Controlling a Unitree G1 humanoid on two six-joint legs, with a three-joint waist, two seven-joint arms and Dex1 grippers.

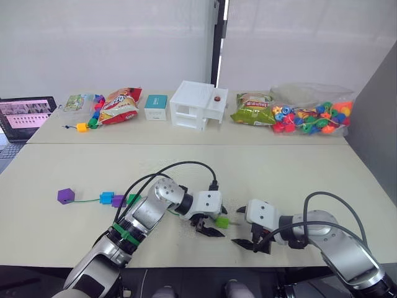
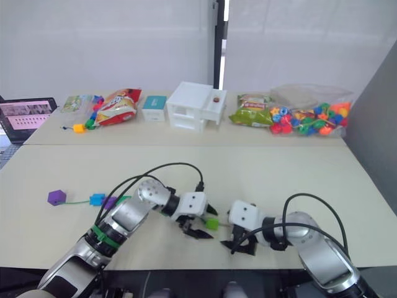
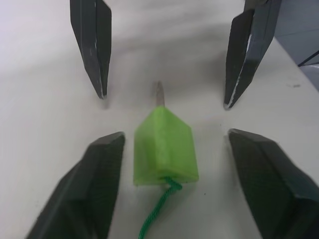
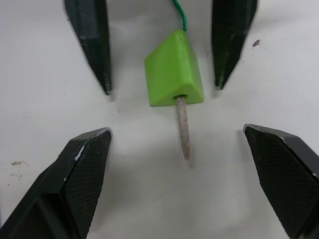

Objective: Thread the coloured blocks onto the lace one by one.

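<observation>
On the cream table (image 1: 260,167), the left gripper (image 1: 209,227) and right gripper (image 1: 245,238) are spread wide, facing each other around the light green block (image 4: 174,69), through which the lace (image 3: 155,216) tip is threaded.

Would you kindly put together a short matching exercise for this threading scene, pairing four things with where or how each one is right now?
Things:
1. light green block
2. purple block
3. grey tip
4. left gripper

States:
A. open, fingers either side of a block
B. sticking out of a block's hole
C. at the far end of the lace, away from both grippers
D. lying on the table between the two grippers

Pairs: 1-D, 2-C, 3-B, 4-A
</observation>
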